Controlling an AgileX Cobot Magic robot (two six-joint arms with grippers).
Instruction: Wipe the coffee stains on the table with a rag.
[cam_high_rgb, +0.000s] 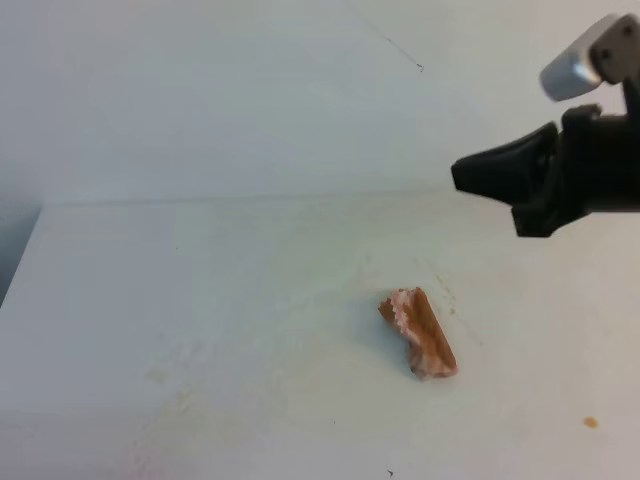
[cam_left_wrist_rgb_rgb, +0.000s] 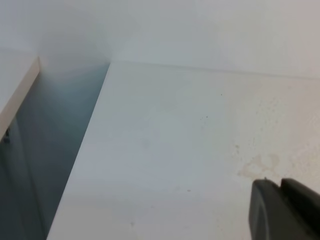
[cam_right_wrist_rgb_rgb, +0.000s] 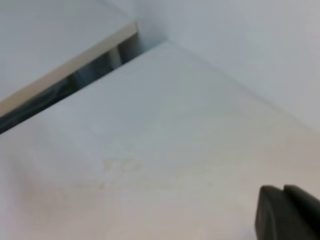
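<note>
The stained rag (cam_high_rgb: 419, 333) is lying loose on the white table (cam_high_rgb: 200, 300) while the right pincer (cam_high_rgb: 470, 178) is hovering well above with jaws clenched and empty, suggesting wiping is nearly over, one amber dot (cam_high_rgb: 591, 422) awaiting another pass.

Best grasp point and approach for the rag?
Grip the rag across its narrow middle, coming straight down from above. It lies flat on the table as an elongated wad running diagonally, so pinching across the short width looks likeliest to hold.

A plain white wall (cam_high_rgb: 250, 90) rises behind, with a second white surface (cam_left_wrist_rgb_rgb: 15, 80) at the side.
</note>
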